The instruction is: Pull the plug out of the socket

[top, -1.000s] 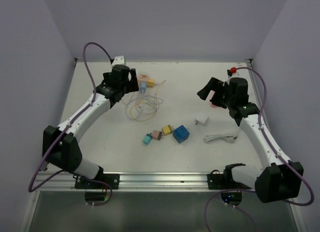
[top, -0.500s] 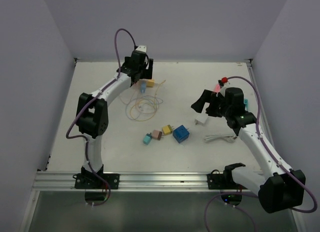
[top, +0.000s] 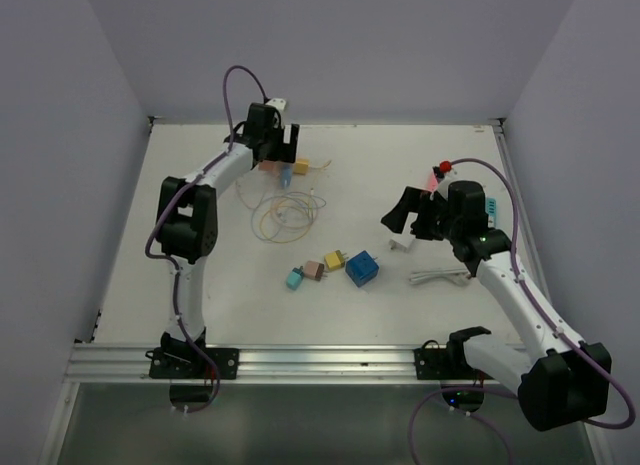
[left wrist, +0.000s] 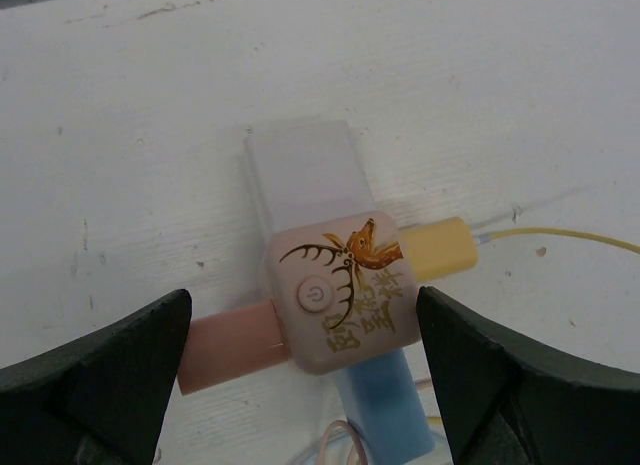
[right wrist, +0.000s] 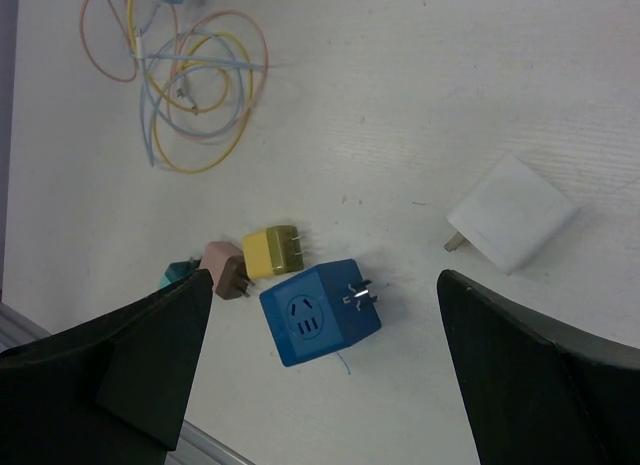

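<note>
The socket [left wrist: 340, 295] is a small pinkish block with a deer print and a power button, lying at the far back of the table. Four plugs stick out of it: pink [left wrist: 228, 347], yellow [left wrist: 435, 249], blue [left wrist: 385, 400] and pale white [left wrist: 305, 170]. My left gripper [left wrist: 302, 297] hangs open over it, one finger on each side, touching nothing. From above, the yellow plug [top: 301, 166] and blue plug [top: 286, 176] show beside the left gripper [top: 272, 148]. My right gripper [right wrist: 325, 275] is open and empty above a blue cube adapter [right wrist: 320, 312].
A loose coil of thin cables [top: 285, 210] trails from the socket toward the middle. Yellow [right wrist: 272, 251], brown-pink [right wrist: 225, 268] and teal [right wrist: 180, 273] plugs lie by the blue cube. A white adapter [right wrist: 510, 225] and a folded white cable [top: 440, 276] lie to the right.
My left arm swung from the left side out to the back of the table and settled over the socket. My right gripper came down and left toward the blue cube.
</note>
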{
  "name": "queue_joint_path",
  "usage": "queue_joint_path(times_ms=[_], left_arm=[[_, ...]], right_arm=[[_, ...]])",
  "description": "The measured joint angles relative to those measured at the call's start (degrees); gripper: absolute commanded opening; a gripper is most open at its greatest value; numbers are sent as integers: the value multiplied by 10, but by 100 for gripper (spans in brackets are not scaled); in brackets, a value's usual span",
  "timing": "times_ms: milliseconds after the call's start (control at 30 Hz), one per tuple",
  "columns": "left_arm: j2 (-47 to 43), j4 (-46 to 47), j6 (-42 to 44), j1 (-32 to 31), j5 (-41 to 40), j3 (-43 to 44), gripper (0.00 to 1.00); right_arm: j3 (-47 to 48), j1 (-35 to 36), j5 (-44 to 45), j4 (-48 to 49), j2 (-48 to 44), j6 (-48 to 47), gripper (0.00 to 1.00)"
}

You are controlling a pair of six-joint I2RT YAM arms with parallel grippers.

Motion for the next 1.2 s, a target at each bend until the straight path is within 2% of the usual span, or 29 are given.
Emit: queue_joint_path(times_ms=[233,433,800,1000,1200], left_arm=[[-7,13,-2,-4,65,-53,93],[-51,19,-12,-9,100,-115,91],[-137,-4,-88,-81,80,-185,91],[-182,-31,-124,-83,54,-213,94],[-201,-52,-105,-83,13,-194,95]], right_arm=[[-1,0,-1,0,-3,0,98],[-2,0,-3,0,-8,0,98],[-9,1,-9,-4,-30,0,98],[-15,1,-12,-9,-33,0,98],[-15,1,-13,-10,-39,0,98]])
